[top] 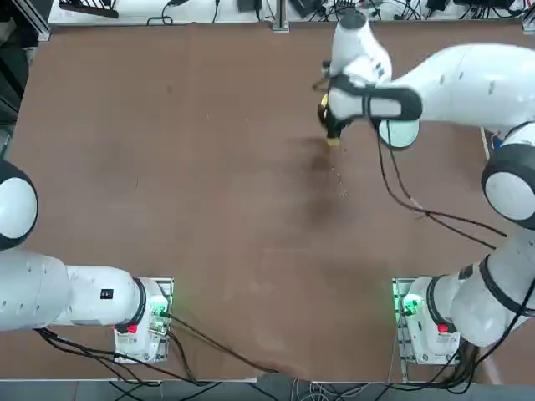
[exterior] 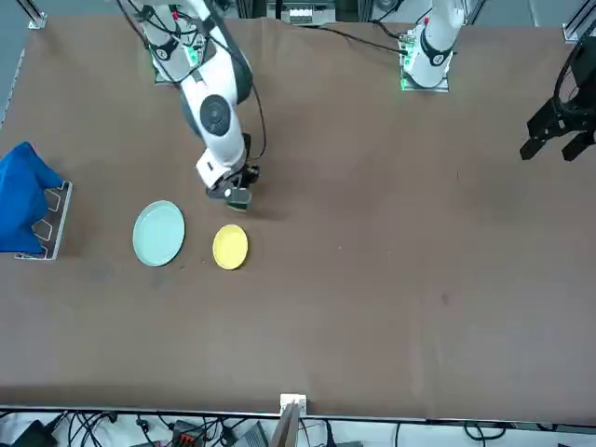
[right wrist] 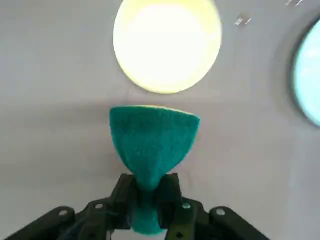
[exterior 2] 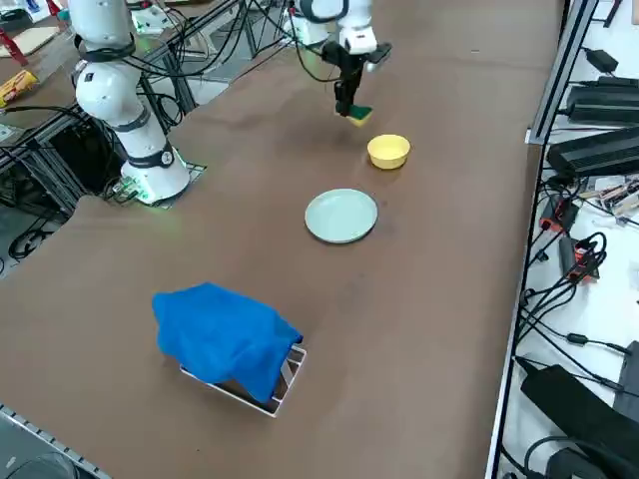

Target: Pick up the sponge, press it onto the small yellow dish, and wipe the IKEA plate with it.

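The right claw (right wrist: 146, 207) was clenched on the sponge (right wrist: 152, 142), its two fingers (right wrist: 122, 197) pinching the block so hard at the middle that the green scouring face flared out wide beyond them. A thin strip of the yellow foam layer showed along the sponge's far edge in the wrist view. From the right side view the claw (exterior 2: 346, 105) pointed down at the table (exterior 2: 429, 299), with the sponge (exterior 2: 358, 114) at its tip well above the brown surface and a little short of the small yellow dish (exterior 2: 388, 151). The sponge did not touch the table.

The yellow dish (exterior: 230, 247) sat near the claw (exterior: 236, 195), not under it; a gap of bare table lay between them in the front view. The pale blue-green plate (exterior: 158, 233) lay just beside the dish, apart from it, on the side nearer the table's edge. In the wrist view the dish (right wrist: 167, 45) showed straight ahead of the sponge, and only an arc of the plate (right wrist: 307, 80) came into the picture.

From overhead the arm's white body hid most of the plate (top: 399, 134) and nearly all of the dish.

A blue cloth (exterior 2: 225, 339) lay bunched over a small metal stand (exterior 2: 285, 384) well apart from the dishes, nearer the table's corner.
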